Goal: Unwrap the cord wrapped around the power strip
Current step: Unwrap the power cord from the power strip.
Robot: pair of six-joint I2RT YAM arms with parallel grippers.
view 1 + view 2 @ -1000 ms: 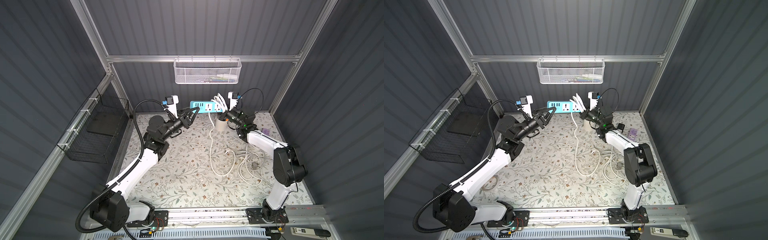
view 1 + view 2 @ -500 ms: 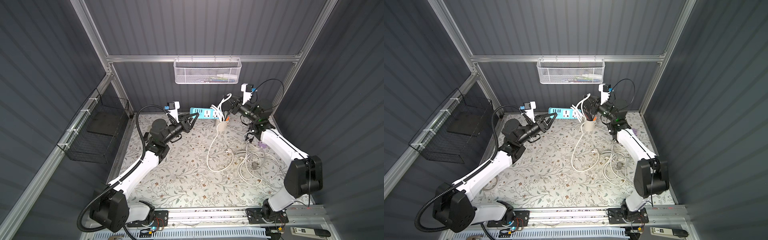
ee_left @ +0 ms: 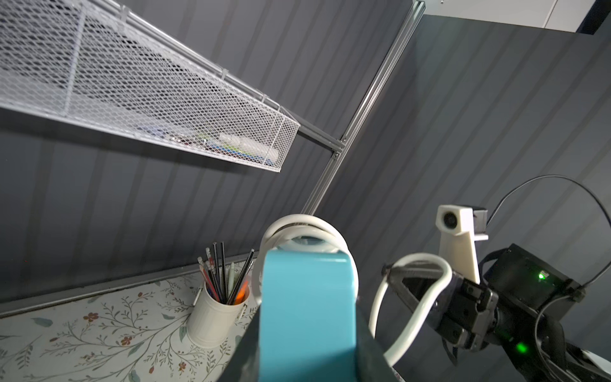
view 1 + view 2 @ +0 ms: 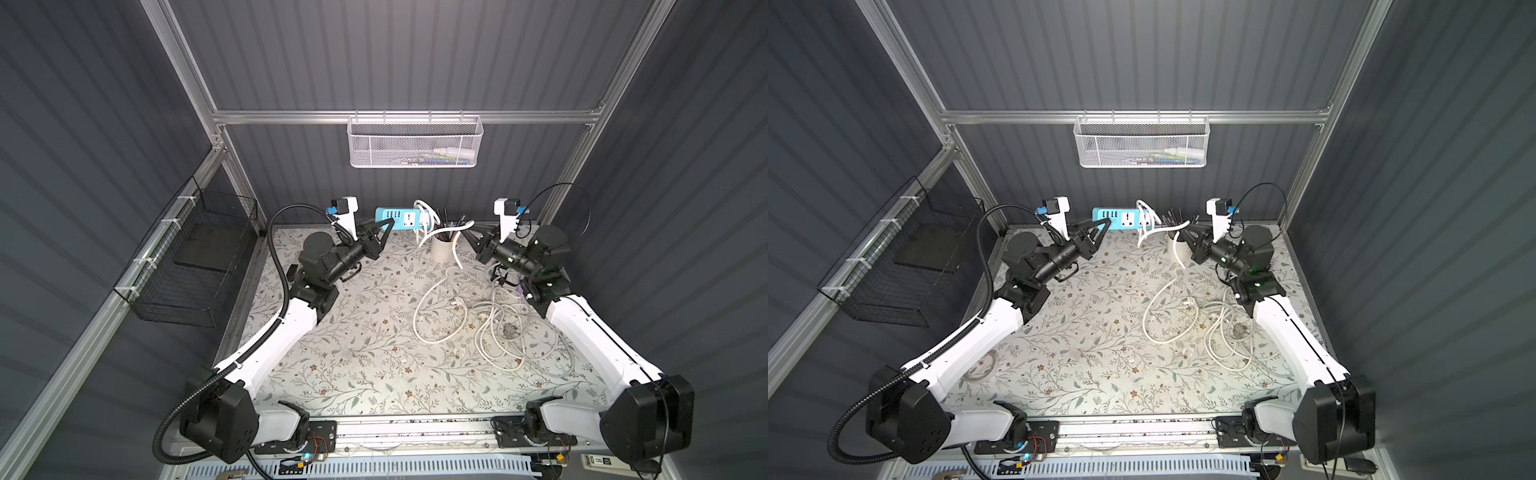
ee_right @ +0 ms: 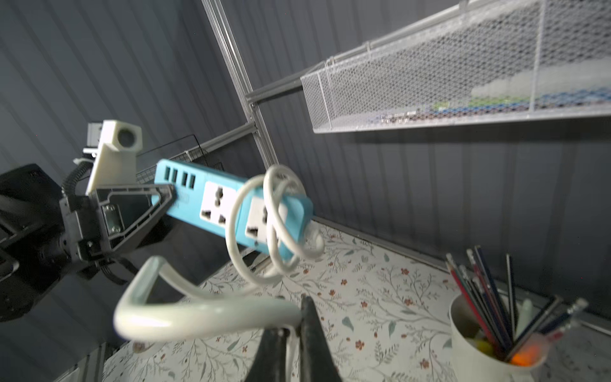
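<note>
The blue power strip [image 4: 398, 218] [image 4: 1116, 219] hangs level in the air near the back wall. My left gripper [image 4: 388, 226] [image 4: 1105, 226] is shut on its USB end, and in the left wrist view the jaws clamp both sides of the power strip [image 3: 307, 314]. The white cord [image 4: 423, 206] circles the far end of the strip in a few loose loops [image 5: 233, 218]. My right gripper [image 4: 467, 232] [image 5: 294, 327] is shut on a stretch of cord [image 5: 198, 317] just right of the strip, above the cup. The rest of the cord trails down to the mat.
A white cup of pencils [image 4: 442, 249] [image 5: 479, 347] stands under the cord between the grippers. A pile of grey cable [image 4: 511, 328] lies on the floral mat [image 4: 353, 353] at the right. A white mesh basket [image 4: 415, 141] hangs above, and a black wire basket [image 4: 191, 257] is on the left wall.
My right gripper carried the cord up over the strip's end, then down and out to the right. The left gripper dipped and came back up with the strip.
</note>
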